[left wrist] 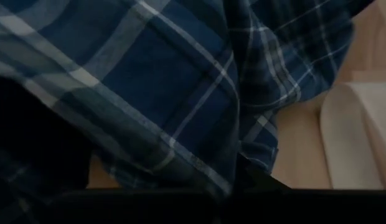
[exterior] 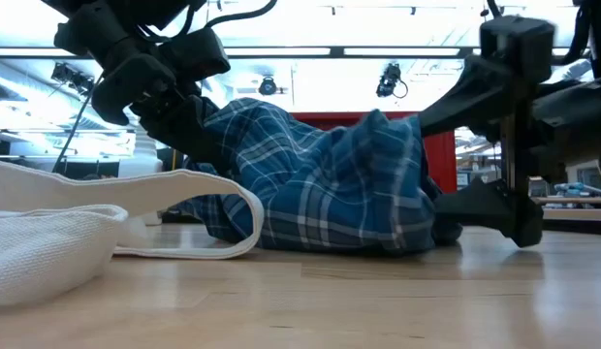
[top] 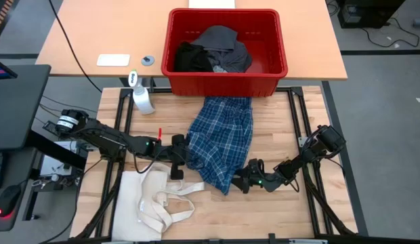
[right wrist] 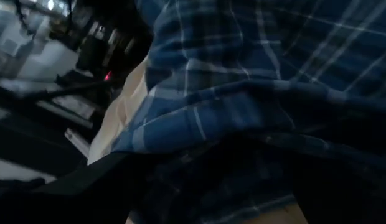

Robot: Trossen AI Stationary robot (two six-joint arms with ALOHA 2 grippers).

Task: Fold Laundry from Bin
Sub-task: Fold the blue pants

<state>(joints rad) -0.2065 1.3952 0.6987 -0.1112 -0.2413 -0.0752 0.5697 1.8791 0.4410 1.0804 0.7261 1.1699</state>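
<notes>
- One blue plaid shirt (top: 220, 139) lies rumpled on the wooden worktop (top: 278, 203), stretched from just in front of the bin (top: 227, 81) toward the near edge.
- In the low view the plaid shirt (exterior: 330, 189) forms a low heap, with the red bin wall (exterior: 438, 155) showing behind it.
- Both wrist views are filled with plaid cloth (left wrist: 180, 93) (right wrist: 255, 74) close to the lens.
- Left gripper (top: 181, 154) sits at the shirt's left edge, clenched, with plaid fabric bunched against it; whether cloth is actually pinched between its fingers cannot be told, since the folds hide them.
- Right gripper (top: 242, 180) is at the shirt's near right corner, low on the worktop, its jaws spread wide and released; the cloth lies at and over them without being gripped.
- Inside the bin rest the other garments: a dark grey piece (top: 223, 42) on top and a black piece (top: 191, 57) beside it on the left.
- A cream canvas tote bag (top: 150, 203) lies flat on the worktop near the left arm, its long handles curling toward the shirt; the low view shows one handle (exterior: 233, 199) arching in front of the plaid heap.
- A white spray bottle (top: 142, 98) lies near the bin's left front corner.
- On the lighter table behind are a white card (top: 113, 59) and a small round disc (top: 149, 60).
</notes>
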